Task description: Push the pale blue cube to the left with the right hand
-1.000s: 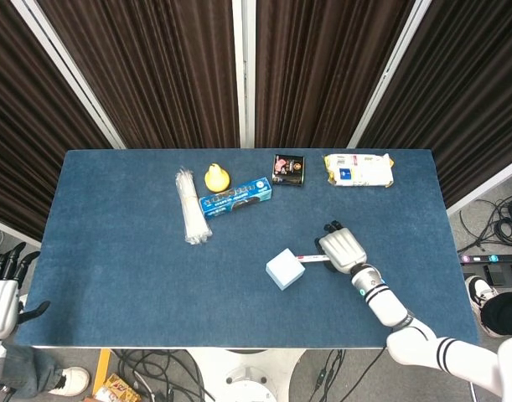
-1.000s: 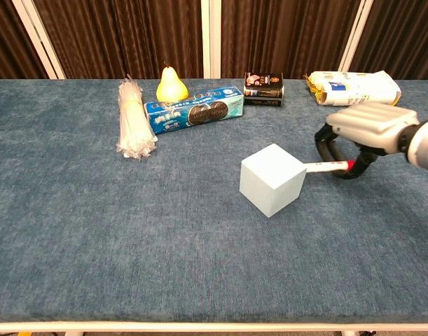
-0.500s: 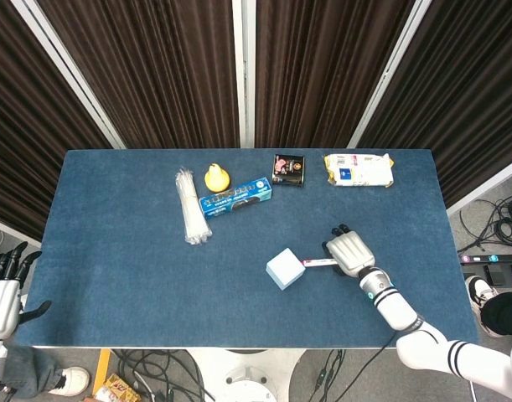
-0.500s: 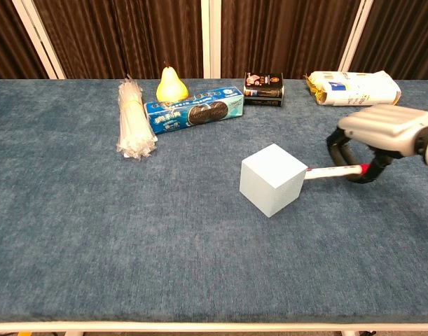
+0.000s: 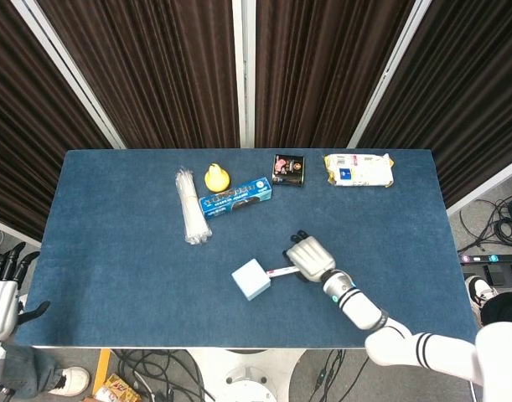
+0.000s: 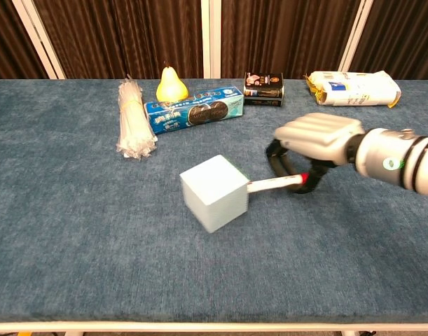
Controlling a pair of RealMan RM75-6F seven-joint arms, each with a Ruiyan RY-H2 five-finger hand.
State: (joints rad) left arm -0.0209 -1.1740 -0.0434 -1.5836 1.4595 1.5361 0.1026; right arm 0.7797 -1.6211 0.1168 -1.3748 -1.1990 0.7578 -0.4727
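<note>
The pale blue cube (image 5: pixel 251 279) (image 6: pixel 215 192) rests on the blue table (image 5: pixel 113 251), a little in front of its middle. My right hand (image 5: pixel 307 258) (image 6: pixel 315 136) is just to the right of the cube, palm down, with most fingers curled under. A straight white stick (image 5: pixel 281 272) (image 6: pixel 273 184) reaches left and touches the cube's right face. The hand holds the stick. My left hand (image 5: pixel 0 293) hangs off the table's left edge with its fingers apart and empty; only the head view shows it.
Along the back stand a bundle of white cable ties (image 5: pixel 189 207) (image 6: pixel 133 119), a yellow pear (image 5: pixel 214 177) (image 6: pixel 171 84), a blue cookie box (image 5: pixel 235 197) (image 6: pixel 194 109), a small black box (image 5: pixel 287 168) (image 6: pixel 263 88) and a white and yellow bag (image 5: pixel 359 169) (image 6: pixel 354 87).
My right hand drew back slightly to the right, then swept left with the straight stick against the cube. The cube slid left and a bit toward the front. The left hand stayed put.
</note>
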